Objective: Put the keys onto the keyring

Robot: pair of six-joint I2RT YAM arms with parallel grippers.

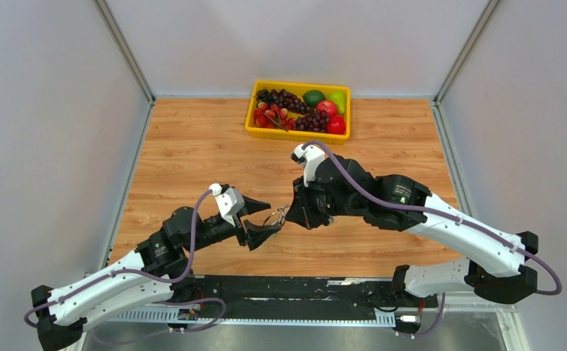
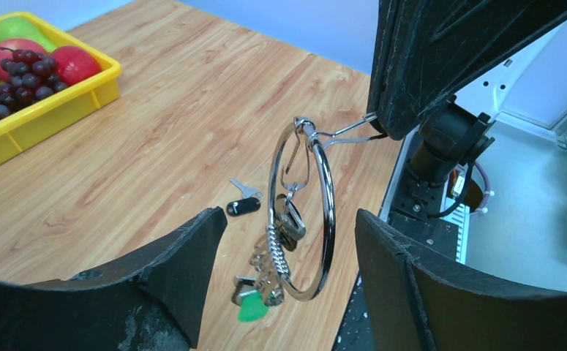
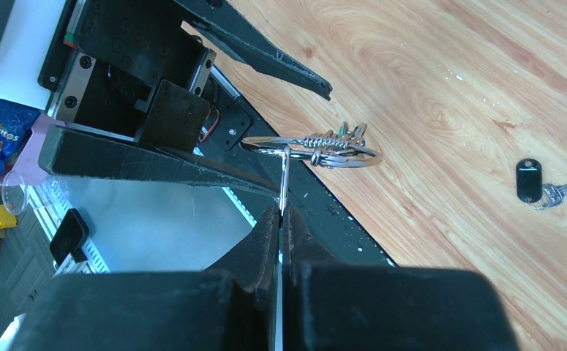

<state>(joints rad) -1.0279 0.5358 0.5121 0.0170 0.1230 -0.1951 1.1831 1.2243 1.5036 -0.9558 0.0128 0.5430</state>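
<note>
The right gripper (image 3: pixel 282 213) is pinched fully shut on a thin metal stem (image 3: pixel 284 179); the stem runs up to the ring (image 3: pixel 317 146), so the ring hangs from that grip; in the top view it sits near the middle of the table (image 1: pixel 192 146), a little toward 6 o'clock, between the two grippers.

The left gripper (image 2: pixel 289 219) stands wide open with nothing in it; its fingers (image 2: pixel 163 278) flank the ring, one at 9 o'clock and one at 3 o'clock in its own view, with a gap on each side and no touch.

From the left wrist the ring is upright and seen at a steep angle, as a tall narrow oval; the stem meets it at 12 o'clock; a bunch of small silver pieces hangs inside it toward 6 o'clock, and a green key (image 2: pixel 251 308) dangles lowest at about 7 o'clock.

A black key (image 2: pixel 242 207) lies flat on the wood, apart from the ring; it shows at 9 o'clock of the ring from the left wrist and at 3 o'clock from the right wrist, blade pointing away from the ring.

A yellow tray (image 1: pixel 298 134) of fruit (image 1: pixel 314 97) rests at the table's 12 o'clock edge, well apart from both arms.
</note>
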